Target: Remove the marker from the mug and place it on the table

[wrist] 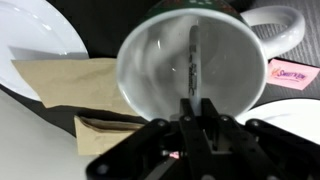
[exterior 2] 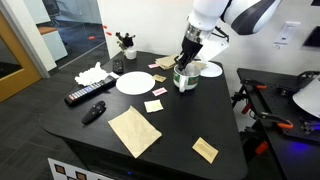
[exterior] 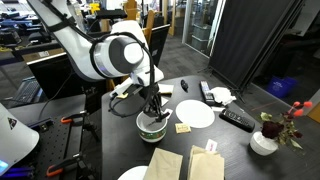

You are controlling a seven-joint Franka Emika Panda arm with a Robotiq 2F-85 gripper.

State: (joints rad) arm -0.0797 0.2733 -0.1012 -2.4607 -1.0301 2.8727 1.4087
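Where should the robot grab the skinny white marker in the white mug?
By its top end, coming straight down from above. The slim white marker leans inside the wide white mug, so only its upper end is free of the walls; the hand hangs right over it.

From here I count two white plates (exterior 2: 133, 82), one mug (exterior: 152, 127), one marker (wrist: 192, 55), two TV remotes, one flower vase (exterior: 264, 142) and three brown paper bags (exterior 2: 134, 130).

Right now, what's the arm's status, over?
Fingers closed above the mug, apparently pinching the marker. Marker not yet out. Plate and brown paper alongside, nothing blocking the lift.
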